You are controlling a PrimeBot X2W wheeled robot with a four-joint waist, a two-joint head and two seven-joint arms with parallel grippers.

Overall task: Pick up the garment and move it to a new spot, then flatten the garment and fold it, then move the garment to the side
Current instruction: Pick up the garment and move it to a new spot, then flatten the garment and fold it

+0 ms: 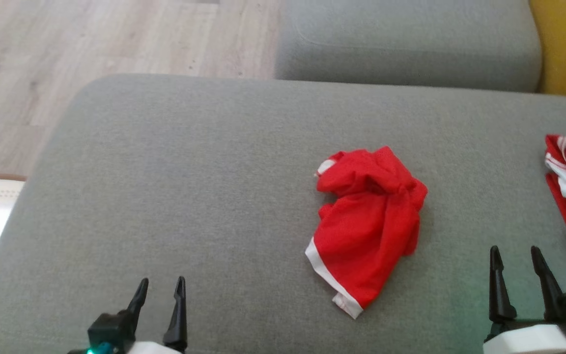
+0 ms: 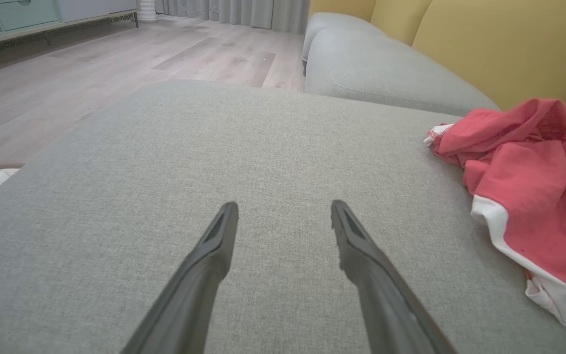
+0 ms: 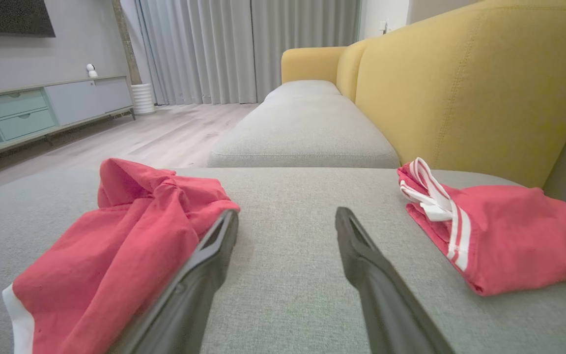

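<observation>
garment (image 1: 369, 216): crumpled red heap, right of the grey cushion's (image 1: 189, 172) middle.
feel: looks light and limp, sure to sag.
hold: pinch the white hem (image 1: 329, 279) toward the cushion's front.
tools: left tool (image 1: 161, 280), right tool (image 1: 515, 250) both spread, empty.

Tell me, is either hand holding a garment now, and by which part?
Nothing is held. The left hand and the right hand are both open above the grey cushion, apart from the crumpled red garment.
</observation>
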